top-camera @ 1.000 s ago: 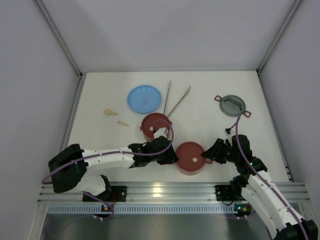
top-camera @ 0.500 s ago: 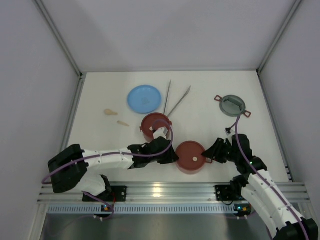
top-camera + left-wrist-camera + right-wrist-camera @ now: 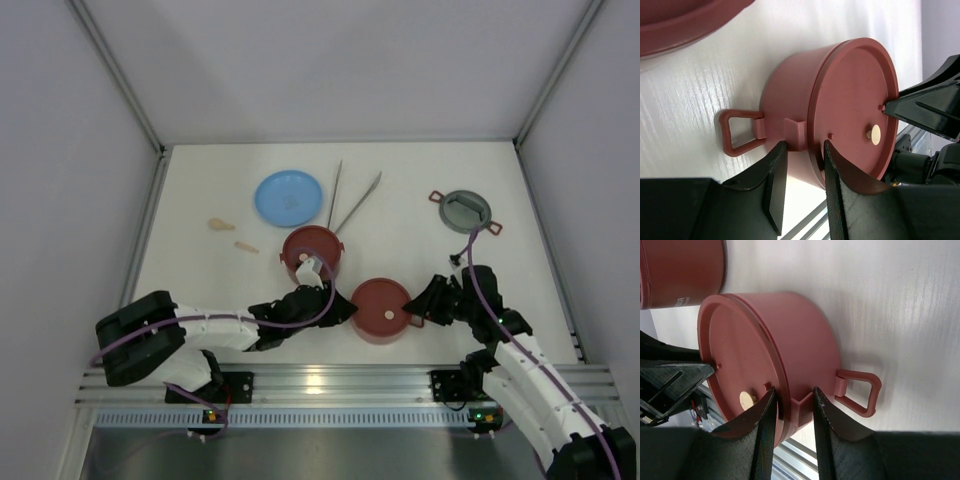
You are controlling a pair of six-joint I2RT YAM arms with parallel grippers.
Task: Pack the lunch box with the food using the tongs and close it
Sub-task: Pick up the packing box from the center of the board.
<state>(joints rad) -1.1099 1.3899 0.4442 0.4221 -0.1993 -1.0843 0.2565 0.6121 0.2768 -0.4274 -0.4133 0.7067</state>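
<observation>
Lidded bowl, front edge of tabletop | L claw: clenched on bowl | R claw: clenched on bowl, opp. side

**Two white arms with black joints and purple cables**

The left arm and the right arm are the same make, with smooth white casings linked by bulky black joints. A thin purple cable loops free of the left arm near its wrist. A second purple cable runs along the right arm. Each arm rises from a black base fixed to a ribbed silver rail. Below each base sits a small box with red and green lights. The left hand and the right hand each carry two matte black fingers. The fingers are flat on the inner face, wedge-shaped, and narrow towards the tip.
</observation>
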